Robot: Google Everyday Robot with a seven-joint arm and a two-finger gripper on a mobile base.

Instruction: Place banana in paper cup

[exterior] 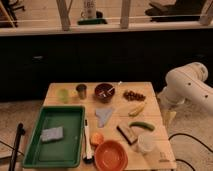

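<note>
Presently, item by item:
- Wooden table (pixel 60 105): carries all items.
- Banana (pixel 136 109): pale yellow, lying flat, right half of table, below brown cluster (pixel 133 95), above green vegetable (pixel 142 125).
- Paper cup (pixel 145 143): white, upright, front right, just beside brown block (pixel 127 132), well apart from banana.
- Orange bowl (pixel 110 155): front centre.
- Green tray (pixel 35 145): left, holds grey sponge (pixel 52 133).
- Metal cup (pixel 81 91), light-green cup (pixel 63 94), dark bowl (pixel 104 91): back row.
- Gripper (pixel 168 119): off table's right edge, pointing down, fingers apart, holding nothing.
</note>
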